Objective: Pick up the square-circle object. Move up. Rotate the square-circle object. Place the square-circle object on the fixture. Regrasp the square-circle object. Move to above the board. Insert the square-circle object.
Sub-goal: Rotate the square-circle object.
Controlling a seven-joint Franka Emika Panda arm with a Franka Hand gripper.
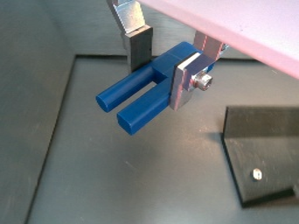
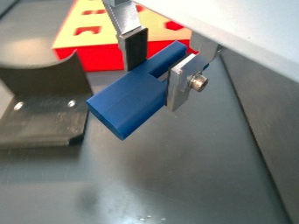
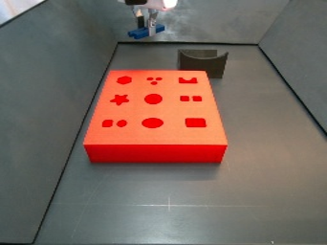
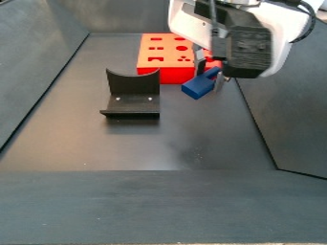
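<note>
In a side view the fixture (image 4: 130,94) sits left; the claw (image 4: 211,69) pinches the square-circle object (image 4: 197,86) airborne, tilted, right of it, near the board (image 4: 163,52). Risk: shallow end grip could slip during rotation.

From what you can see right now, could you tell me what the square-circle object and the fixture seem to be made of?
The square-circle object, held in the gripper above the floor, looks like matte blue plastic: uniform colour, soft edges. The fixture seems to be dark grey metal or hard plastic; a pale screw shows in its base plate.
</note>
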